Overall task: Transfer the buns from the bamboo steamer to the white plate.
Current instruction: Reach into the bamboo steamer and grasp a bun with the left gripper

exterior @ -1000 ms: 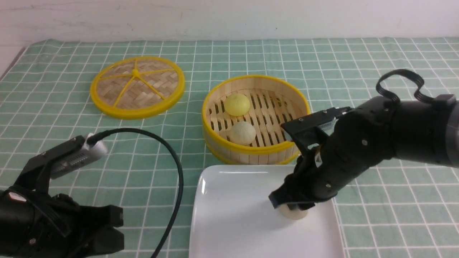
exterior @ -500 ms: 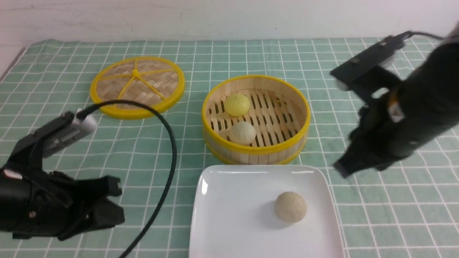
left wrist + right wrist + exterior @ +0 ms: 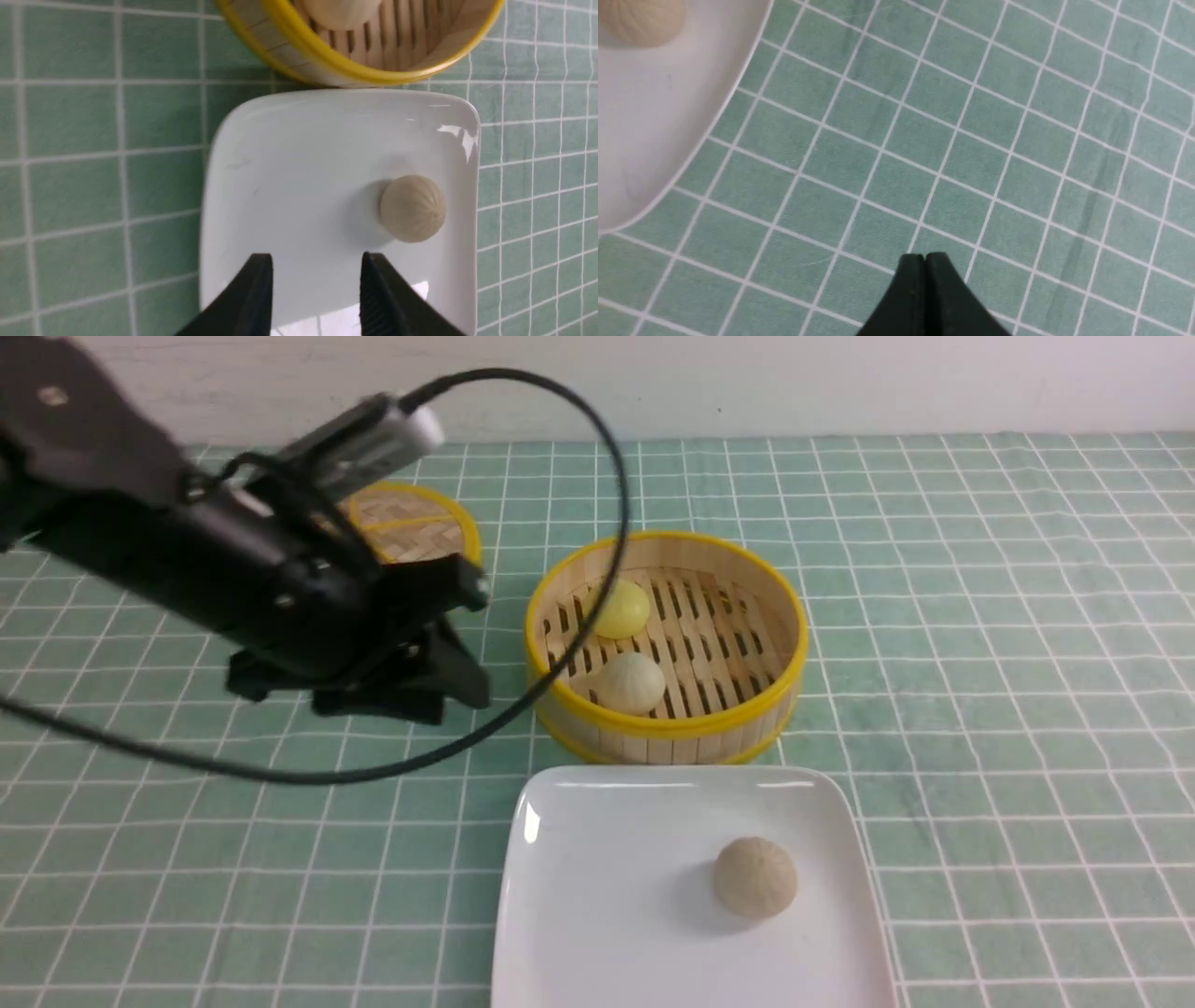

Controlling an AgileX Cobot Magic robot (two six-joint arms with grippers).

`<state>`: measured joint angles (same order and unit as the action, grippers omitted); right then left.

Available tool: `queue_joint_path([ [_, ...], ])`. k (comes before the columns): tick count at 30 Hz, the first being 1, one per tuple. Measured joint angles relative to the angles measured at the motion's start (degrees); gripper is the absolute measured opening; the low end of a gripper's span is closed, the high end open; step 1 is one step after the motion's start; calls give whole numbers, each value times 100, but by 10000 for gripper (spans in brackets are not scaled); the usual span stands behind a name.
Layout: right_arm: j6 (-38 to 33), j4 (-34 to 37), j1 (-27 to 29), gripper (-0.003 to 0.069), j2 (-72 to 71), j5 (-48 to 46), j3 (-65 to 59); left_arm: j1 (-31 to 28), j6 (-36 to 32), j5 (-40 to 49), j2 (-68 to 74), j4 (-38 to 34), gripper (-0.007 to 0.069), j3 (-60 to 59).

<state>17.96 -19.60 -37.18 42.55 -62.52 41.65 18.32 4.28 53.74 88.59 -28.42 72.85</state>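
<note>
Front view shows green checked cloth (image 3: 980, 616) beneath white plate (image 3: 607, 896), wall (image 3: 840, 383) behind.

We see the bamboo steamer (image 3: 665, 726) standing on the green checked cloth (image 3: 980, 616), just behind the white plate (image 3: 597, 896). Inside it lie a pale yellow bun (image 3: 618, 609) toward the back and a pleated off-white bun (image 3: 631, 683) near it in front. A beige pleated bun (image 3: 755, 877) sits on the plate's right half. The left gripper (image 3: 474, 642) hangs just left of the steamer, jaws apart and empty, and its arm covers part of the woven lid (image 3: 415, 523). Its black cable (image 3: 611, 476) loops across the steamer's left rim.
</note>
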Motion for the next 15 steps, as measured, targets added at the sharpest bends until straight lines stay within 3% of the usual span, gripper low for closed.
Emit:
queue_joint_path([
  [8, 11, -125, 0, -8, -459, 705, -785, 1009, 1159, 11, 2150, 1187, 319, 2308],
  [15, 11, -125, 0, -2, -474, 898, -802, 1433, 1312, 261, 3233, 2167, 320, 3589],
])
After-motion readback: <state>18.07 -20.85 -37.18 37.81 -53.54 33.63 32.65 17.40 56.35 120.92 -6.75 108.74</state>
